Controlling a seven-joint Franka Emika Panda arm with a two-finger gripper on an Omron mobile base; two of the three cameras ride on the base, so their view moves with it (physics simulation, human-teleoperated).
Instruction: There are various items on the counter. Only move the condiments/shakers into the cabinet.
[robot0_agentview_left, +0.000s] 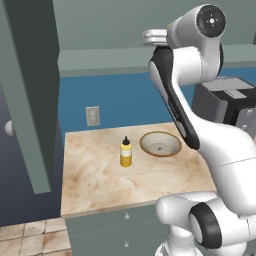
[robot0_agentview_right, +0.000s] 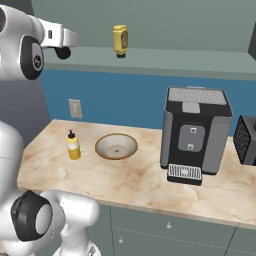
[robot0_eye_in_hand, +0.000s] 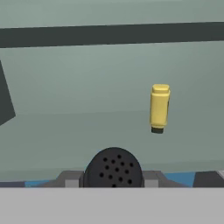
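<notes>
The grey-green wall cabinet (robot0_agentview_right: 165, 60) runs across the top of the right base view, its long shelf open. On that shelf, at about twelve o'clock in that view, stands a plain yellow bottle (robot0_agentview_right: 120, 40), cap down and dark at its lower end; in the hand view the same bottle sits at about two o'clock, upright against the cabinet's back wall.

Below, the worktop (robot0_agentview_right: 145, 182) carries the rest. The black coffee machine (robot0_agentview_right: 195, 135) stands at three o'clock in the right base view. Left of it, well apart, lies the round brown-rimmed whitish bowl (robot0_agentview_right: 116, 146), with nothing in it that can be made out beyond a faint speck at its centre. Just beside the bowl, at its nine o'clock, the yellow squeeze bottle (robot0_agentview_right: 73, 145) stands upright, black nozzle up, not touching the bowl.

The jaws (robot0_eye_in_hand: 113, 177) are at shelf height, at six o'clock in the hand view, held well apart by the small black shaker (robot0_eye_in_hand: 113, 168), whose round perforated top faces the camera. The shaker is at the front edge of the shelf; whether it touches the shelf cannot be told.
</notes>
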